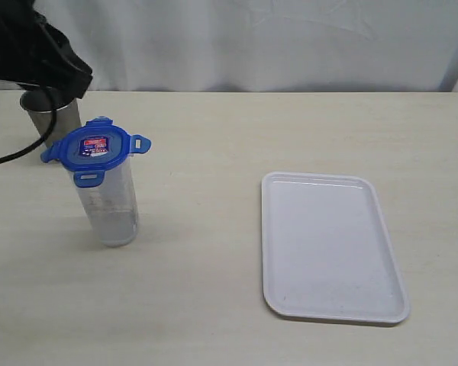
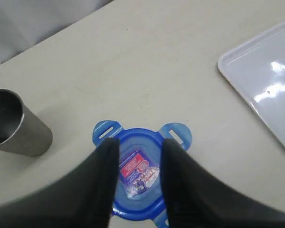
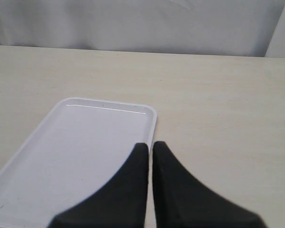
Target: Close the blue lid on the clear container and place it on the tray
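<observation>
Found the container (image 1: 111, 210) standing on the table in the left half of the exterior view, well apart from the tray (image 1: 332, 244) at right of centre. Found the lid (image 1: 95, 149) already seated on its mouth, sticker side up. Judged the flaps not yet snapped down: splayed outward, one toward the right of the frame, one toward the lower edge, one toward the left. Counted the lid placement as done, and the latching and the carry to the tray as left to do. Saw nothing on the tray. Read the container's long axis as vertical, with base on the table and mouth uppermost under the flat-lying lid. Read the tray's long axis as running from upper to lower frame, leaning a little. Spotted a steel cup (image 1: 52, 114) just behind the container, at upper left. In the left wrist view, saw the left gripper (image 2: 138, 145) above the lid, fingers apart and holding nothing, with the sticker visible through the gap. In the right wrist view, saw the right gripper (image 3: 148, 145) over the tray's edge, fingers together, holding nothing.
</observation>
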Motion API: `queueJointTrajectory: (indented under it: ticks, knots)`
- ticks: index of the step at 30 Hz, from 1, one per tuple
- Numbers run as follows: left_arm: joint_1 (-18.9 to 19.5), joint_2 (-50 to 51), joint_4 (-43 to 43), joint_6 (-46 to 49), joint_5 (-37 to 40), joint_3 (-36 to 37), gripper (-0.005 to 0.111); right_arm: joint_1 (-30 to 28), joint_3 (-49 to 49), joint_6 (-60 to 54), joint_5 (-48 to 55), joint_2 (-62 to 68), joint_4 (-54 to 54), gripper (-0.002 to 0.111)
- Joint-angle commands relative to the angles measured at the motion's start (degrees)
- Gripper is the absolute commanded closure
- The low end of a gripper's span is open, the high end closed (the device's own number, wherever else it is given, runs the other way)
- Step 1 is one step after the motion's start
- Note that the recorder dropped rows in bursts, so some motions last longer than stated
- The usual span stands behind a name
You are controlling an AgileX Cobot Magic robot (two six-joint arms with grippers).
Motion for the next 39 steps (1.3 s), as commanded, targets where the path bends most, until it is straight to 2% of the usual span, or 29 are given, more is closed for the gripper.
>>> queueJointTrajectory:
  ticks: [1,4,7,14,18,21,24,26,29,33,36,39]
  knots:
    - [0.7,-5.28,-1.54,-0.07,-0.96,6.16,0.052,-0.14,0.15,0.09,-0.17,-0.21,-0.1,0.104]
    - [0.7,-8.35,-2.71,-1.47,-5.92,13.78,0.036,-0.14,0.15,0.09,-0.17,-0.21,-0.1,0.104]
    - [0.7,-9.12,-4.94,-1.37,-12.67,22.29,0.029,-0.14,0.15,0.09,-0.17,-0.21,-0.1,0.104]
    - [0.7,-9.14,-10.35,-1.52,-26.23,35.18,0.029,-0.14,0.15,0.09,-0.17,-0.21,-0.1,0.104]
    - [0.54,-9.14,-13.12,-1.52,-41.96,45.15,0.029,-0.14,0.15,0.09,-0.17,-0.21,-0.1,0.104]
    - [-2.0,-8.54,-12.85,-1.69,-53.53,51.23,0.029,-0.14,0.15,0.09,-0.17,-0.21,-0.1,0.104]
    - [-5.19,-6.23,-10.51,-1.78,-60.33,54.14,0.029,-0.14,0.15,0.09,-0.17,-0.21,-0.1,0.104]
    - [-6.23,-3.9,-9.12,-1.78,-62.16,54.65,0.029,-0.14,0.15,0.09,-0.17,-0.21,-0.1,0.104]
    - [-6.33,-0.37,-8.79,-1.78,-64.51,54.65,0.025,-0.14,0.15,0.09,-0.17,-0.21,-0.1,0.104]
    - [-6.33,3.56,-9.02,-2.84,-67.32,54.53,0.009,-0.14,0.15,0.09,-0.17,-0.21,-0.1,0.104]
    - [-6.33,4.78,-8.49,-5.69,-69.02,54.44,0.01,-0.14,0.15,0.09,-0.17,-0.21,-0.1,0.104]
    - [-6.33,5.52,-8.76,-2.13,-70.48,54.44,0.008,-0.14,0.15,0.09,-0.17,-0.21,-0.1,0.104]
